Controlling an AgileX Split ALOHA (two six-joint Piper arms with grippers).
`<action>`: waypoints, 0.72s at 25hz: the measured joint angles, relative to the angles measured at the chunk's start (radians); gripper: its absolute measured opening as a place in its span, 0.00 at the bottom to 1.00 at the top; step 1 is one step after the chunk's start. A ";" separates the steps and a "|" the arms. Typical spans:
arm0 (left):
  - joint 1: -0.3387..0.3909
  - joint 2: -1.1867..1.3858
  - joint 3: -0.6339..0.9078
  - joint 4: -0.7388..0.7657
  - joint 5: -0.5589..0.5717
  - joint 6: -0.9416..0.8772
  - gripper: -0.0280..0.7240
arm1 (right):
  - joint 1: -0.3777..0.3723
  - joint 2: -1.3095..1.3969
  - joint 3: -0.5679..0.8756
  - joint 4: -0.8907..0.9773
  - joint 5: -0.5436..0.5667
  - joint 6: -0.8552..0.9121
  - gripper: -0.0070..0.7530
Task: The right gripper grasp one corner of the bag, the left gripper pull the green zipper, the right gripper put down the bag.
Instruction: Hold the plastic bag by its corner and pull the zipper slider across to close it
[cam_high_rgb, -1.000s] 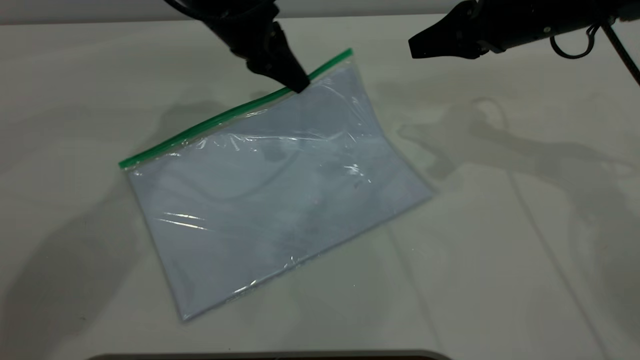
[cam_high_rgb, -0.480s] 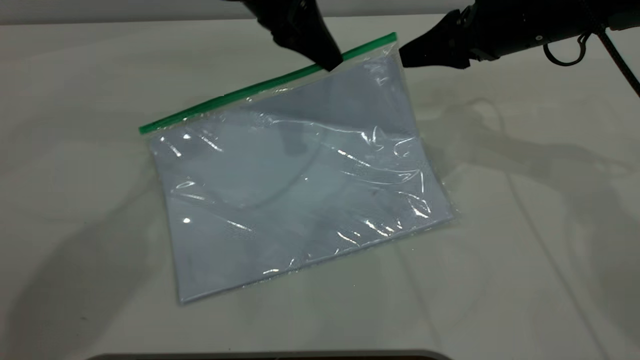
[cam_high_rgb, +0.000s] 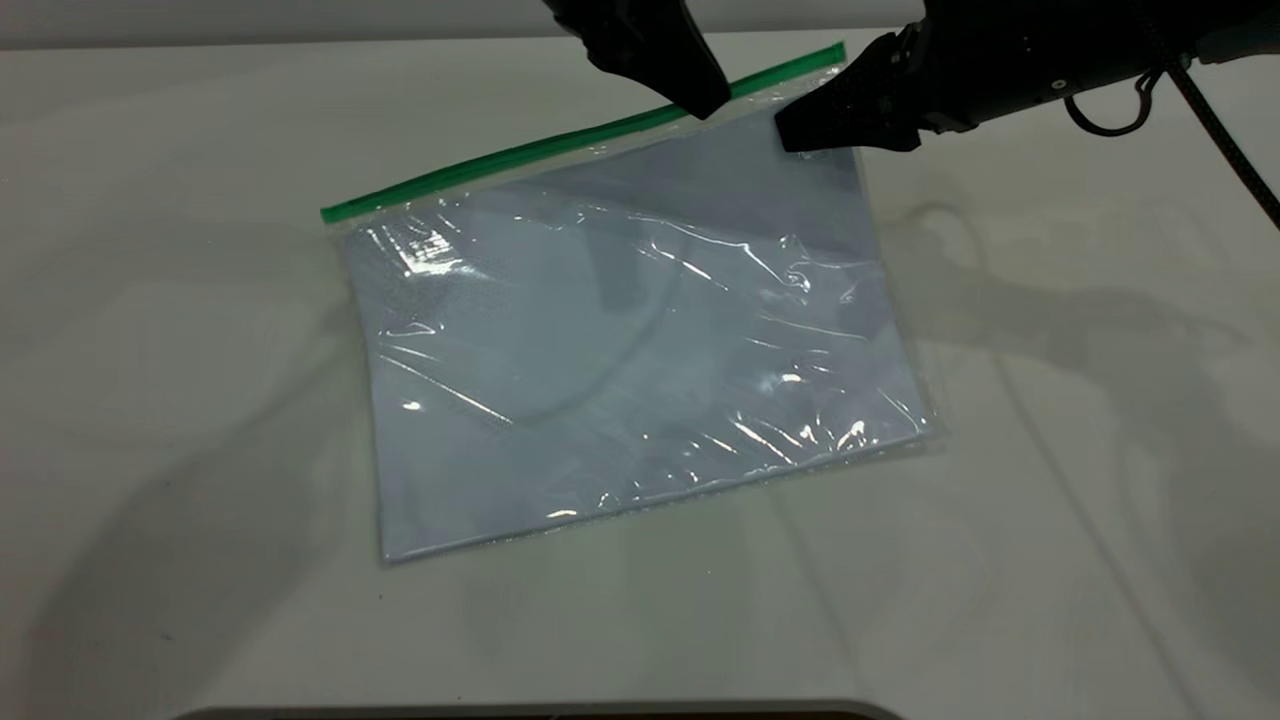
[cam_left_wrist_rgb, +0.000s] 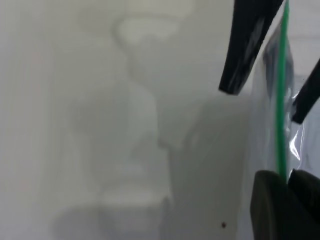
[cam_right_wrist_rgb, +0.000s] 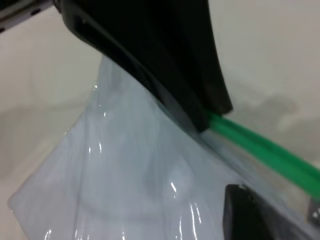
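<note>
The bag (cam_high_rgb: 640, 330), a clear pouch with pale paper inside, lies on the white table with its far right end lifted. The green zipper (cam_high_rgb: 560, 145) runs along its far edge. My left gripper (cam_high_rgb: 705, 105) is shut on the green zipper near its right end; in the left wrist view (cam_left_wrist_rgb: 287, 175) the strip (cam_left_wrist_rgb: 281, 100) passes between its fingers. My right gripper (cam_high_rgb: 800, 135) is at the bag's far right corner. It is open, with one finger on each side of the bag's edge (cam_left_wrist_rgb: 265, 102). One right finger (cam_right_wrist_rgb: 250, 215) lies against the plastic (cam_right_wrist_rgb: 125, 175).
The white table (cam_high_rgb: 1050, 500) surrounds the bag. A dark rim (cam_high_rgb: 540, 712) shows at the near edge. The right arm's braided cable (cam_high_rgb: 1225, 130) and ring loop (cam_high_rgb: 1105, 115) hang at the far right.
The left gripper has dragged the bag by the zipper to the right and farther back. The right gripper has moved left and down onto the bag's far right corner.
</note>
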 joint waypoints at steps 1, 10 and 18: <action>-0.003 0.000 0.000 0.000 0.000 0.000 0.12 | 0.000 0.000 0.000 0.000 0.000 0.000 0.43; -0.005 0.000 0.000 0.001 -0.026 0.000 0.13 | 0.000 0.000 0.000 -0.022 0.022 -0.001 0.05; -0.005 0.000 -0.001 -0.001 -0.042 0.017 0.14 | -0.014 0.002 -0.005 -0.022 0.061 -0.001 0.05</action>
